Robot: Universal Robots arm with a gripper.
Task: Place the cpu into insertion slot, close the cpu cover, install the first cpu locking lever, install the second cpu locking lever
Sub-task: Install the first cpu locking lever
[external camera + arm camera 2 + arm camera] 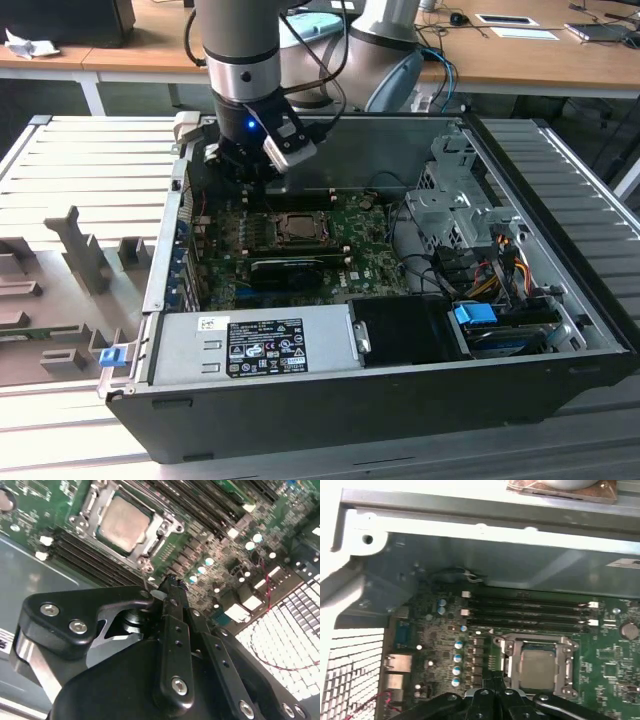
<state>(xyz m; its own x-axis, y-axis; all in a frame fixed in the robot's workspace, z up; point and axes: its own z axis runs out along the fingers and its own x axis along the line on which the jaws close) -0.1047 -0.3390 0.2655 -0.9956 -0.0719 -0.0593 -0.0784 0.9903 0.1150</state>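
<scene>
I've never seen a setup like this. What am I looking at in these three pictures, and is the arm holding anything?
A robot arm works over an open computer case. The exterior view comes from a camera off the arm. Both wrist views ride on the arm and look past its end effector at the green motherboard. The cpu sits in the insertion slot, with the cpu cover framing it. The end effector looks shut, holds nothing, and hovers above the board nearby.

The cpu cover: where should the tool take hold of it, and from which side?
Probably one outer bar of the cpu cover, from above: it lies flat around the cpu, centre cut out, so only the thin rim offers an edge.
</scene>
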